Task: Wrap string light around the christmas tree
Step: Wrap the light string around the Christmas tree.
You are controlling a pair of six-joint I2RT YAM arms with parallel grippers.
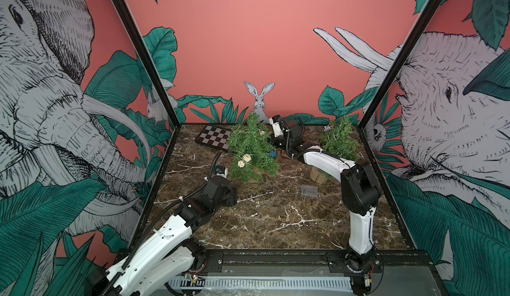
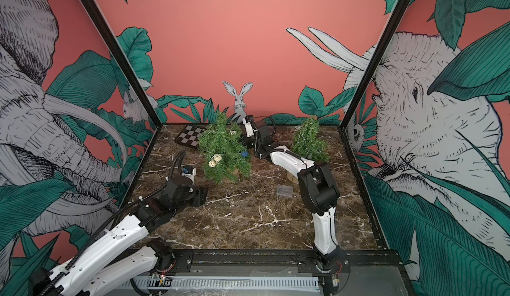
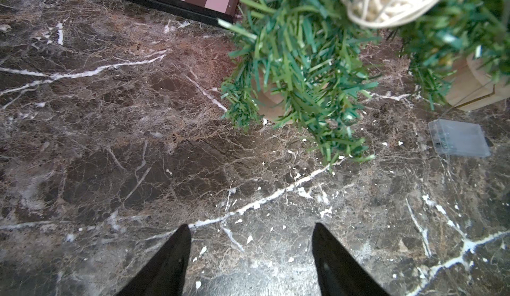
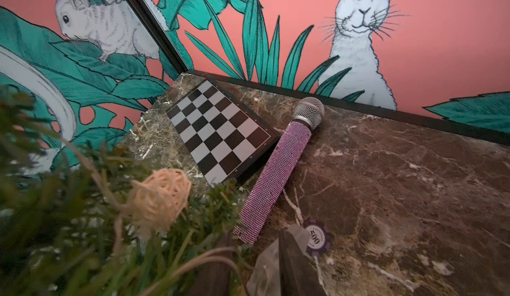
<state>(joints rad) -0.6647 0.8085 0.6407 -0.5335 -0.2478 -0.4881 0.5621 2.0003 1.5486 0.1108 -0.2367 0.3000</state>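
Pink walls (image 1: 248, 32) with elephant (image 1: 55, 101) and rabbit (image 1: 259, 98) mural, brown marble tabletop (image 1: 262, 220), black posts (image 1: 143, 49)

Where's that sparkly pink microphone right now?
In the right wrist view, the microphone lies on the marble table alongside the chessboard, its handle end by a purple poker chip.

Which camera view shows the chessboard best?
The right wrist view: nearly the whole chessboard lies there, large, with sharp squares. In both top views it is small and far, one end hidden behind the Christmas tree. The left wrist view catches only a corner at the picture's edge.
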